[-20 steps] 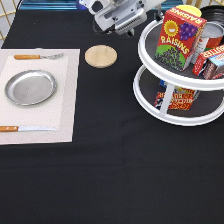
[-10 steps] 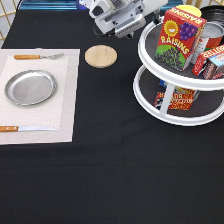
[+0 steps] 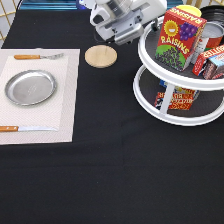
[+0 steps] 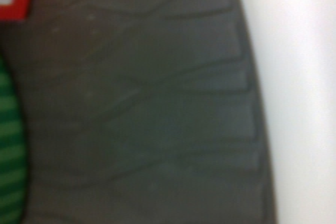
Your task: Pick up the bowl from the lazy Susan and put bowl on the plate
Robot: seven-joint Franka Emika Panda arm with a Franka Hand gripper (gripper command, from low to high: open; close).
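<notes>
**Arm at the Susan's upper rim**

The gripper (image 3: 150,25), fingers hidden so I cannot tell their state, sits at the Susan's (image 3: 150,97) top-left rim, upper centre. The bowl is unseen. The plate (image 3: 30,87) lies bare at left.

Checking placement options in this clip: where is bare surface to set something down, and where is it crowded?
Free: the metal plate, bare between fork and knife, and the black cloth below the placemat. Crowded: the lazy Susan, with the raisin box and cans, and the gripper at its rim.
</notes>
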